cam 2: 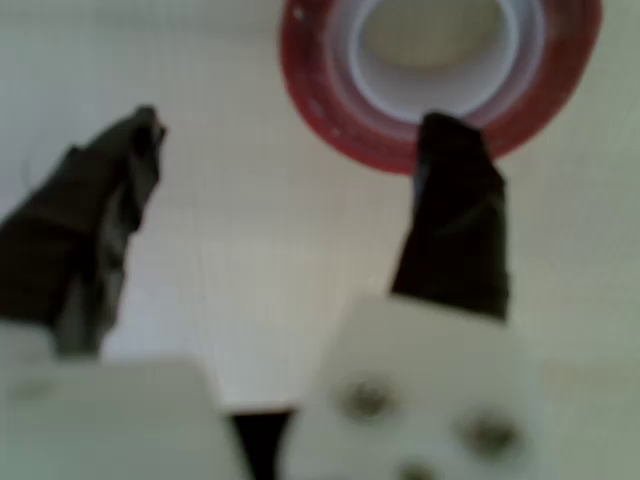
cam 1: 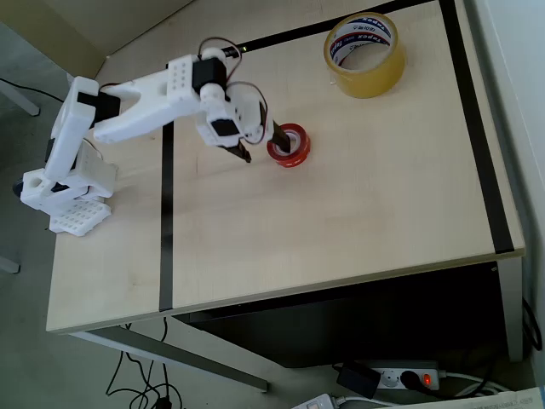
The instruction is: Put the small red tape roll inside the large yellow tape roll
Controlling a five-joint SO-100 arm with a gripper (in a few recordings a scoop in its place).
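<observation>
In the wrist view the end effector [cam 2: 290, 180] is spread wide, its two dark fingers [cam 2: 455, 220] well apart with bare tabletop [cam 2: 250, 250] between them and nothing in its hold. The right finger's tip overlaps the near rim of the small red tape roll [cam 2: 440, 75], which sits just beyond the fingers at the top of the picture; whether it touches the roll I cannot tell. The roll lies flat, its hole facing straight up, so its axis stands upright off the tabletop. It is a glossy red ring round a white inner core.

From overhead, the white arm reaches in from the left and the end effector [cam 1: 260, 145] sits just left of the small red tape roll [cam 1: 289, 144], near the middle of the pale wood tabletop [cam 1: 341, 230]. Farther off, near the top right corner, the large yellow tape roll [cam 1: 364, 54] also lies flat, hole up, well apart from the red one: a tall amber translucent ring, its white core printed in red and blue
</observation>
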